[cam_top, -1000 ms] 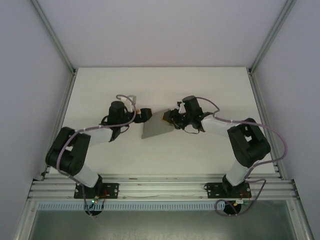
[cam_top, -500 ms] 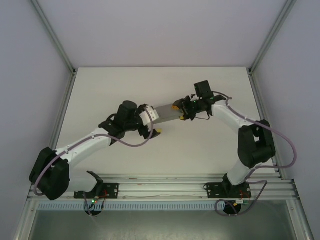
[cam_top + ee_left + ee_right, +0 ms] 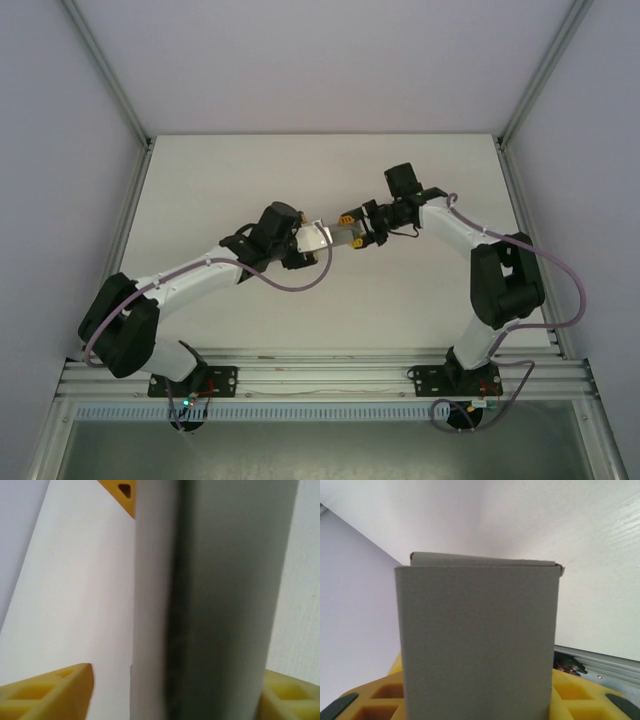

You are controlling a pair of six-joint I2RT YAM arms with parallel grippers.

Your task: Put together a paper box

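Observation:
The paper box [image 3: 335, 233] is a small folded piece of grey card held above the table between my two grippers. My right gripper [image 3: 353, 229] reaches in from the right. In the right wrist view the paper box [image 3: 477, 630] stands face-on, spanning the gap between both yellow fingers [image 3: 585, 697], and the right gripper [image 3: 477, 702] is shut on its sides. My left gripper [image 3: 308, 240] meets it from the left. In the left wrist view the paper box [image 3: 225, 605] stands folded between the spread fingers. It touches the right finger [image 3: 292, 695] and stands apart from the left finger. The left gripper [image 3: 177, 695] is open.
The white table [image 3: 400, 170] is walled by pale panels and aluminium posts at left and right. The metal rail [image 3: 320, 375] with both arm bases runs along the near edge. The right arm's cable [image 3: 560, 300] loops out to the right.
The left arm has reached further right, up to the card. The right gripper has drawn in slightly. The card between them looks much shorter and more folded than a second ago.

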